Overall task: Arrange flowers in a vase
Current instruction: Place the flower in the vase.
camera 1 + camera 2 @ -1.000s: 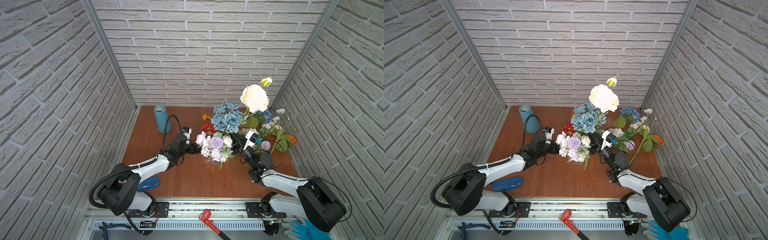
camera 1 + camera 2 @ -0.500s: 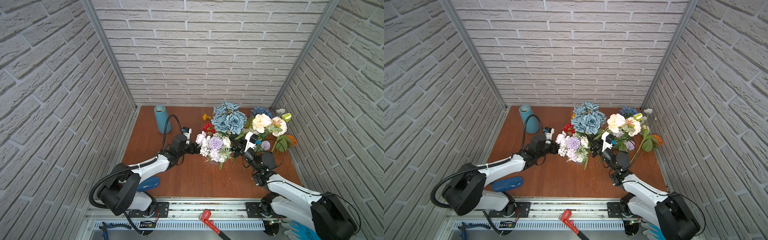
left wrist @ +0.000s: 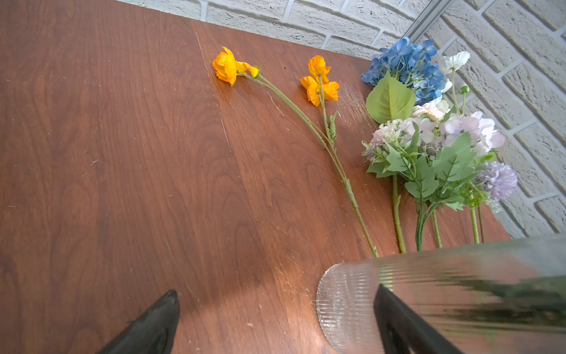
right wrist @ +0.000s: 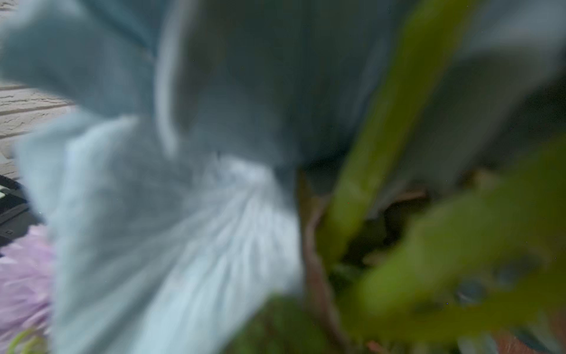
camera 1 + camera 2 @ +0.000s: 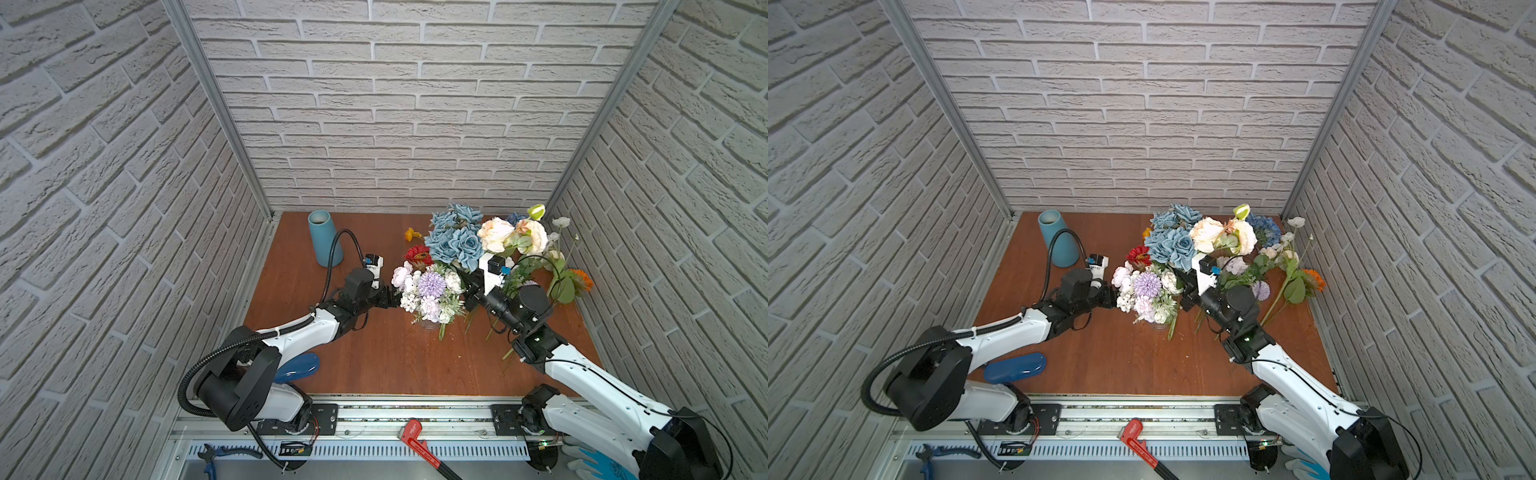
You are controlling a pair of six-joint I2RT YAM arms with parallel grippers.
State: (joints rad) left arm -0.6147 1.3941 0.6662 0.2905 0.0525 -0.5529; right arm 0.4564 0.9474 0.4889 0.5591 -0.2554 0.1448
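While the peach roses (image 5: pixel 509 237) lean beside the blue roses (image 5: pixel 455 243) near the glass vase (image 3: pixel 343 302) on the counter (image 5: pixel 374 357), their stem probably wants steering straight down into the mouth, clear of neighbouring heads. The right hand (image 5: pixel 465 291), jaws together, sits buried among the flowers (image 5: pixel 430 291) on a low, outstretched forearm, its grip hidden; the left hand (image 3: pixel 275 292), jaws apart, has one finger (image 3: pixel 398 318) by the vase.
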